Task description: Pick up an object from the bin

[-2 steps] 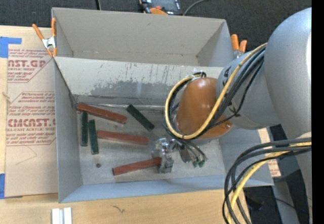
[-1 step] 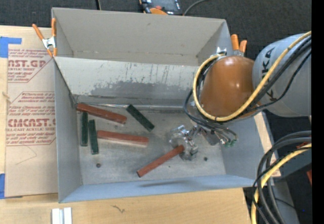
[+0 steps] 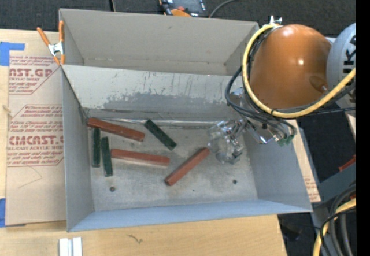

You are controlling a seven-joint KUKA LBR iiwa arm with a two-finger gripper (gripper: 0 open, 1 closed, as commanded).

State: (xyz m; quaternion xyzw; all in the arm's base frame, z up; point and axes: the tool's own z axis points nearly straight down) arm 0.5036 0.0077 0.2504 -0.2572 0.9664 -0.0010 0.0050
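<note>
Grey bin (image 3: 173, 70) holds red-brown sticks (image 3: 140, 158) and dark-green sticks (image 3: 160, 134)

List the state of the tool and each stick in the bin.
tool: lowered, beside the slanted red stick
slanted red stick: lying flat
middle red stick: flat
upper red stick: flat
slanted green stick: flat
leftmost green stick: flat
neighbouring green stick: flat, alongside it

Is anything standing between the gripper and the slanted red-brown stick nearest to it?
Nothing visible does. The gripper is beside the upper right end of the red-brown stick; only bare bin floor lies between. The nearest dark green stick lies further left.
</note>
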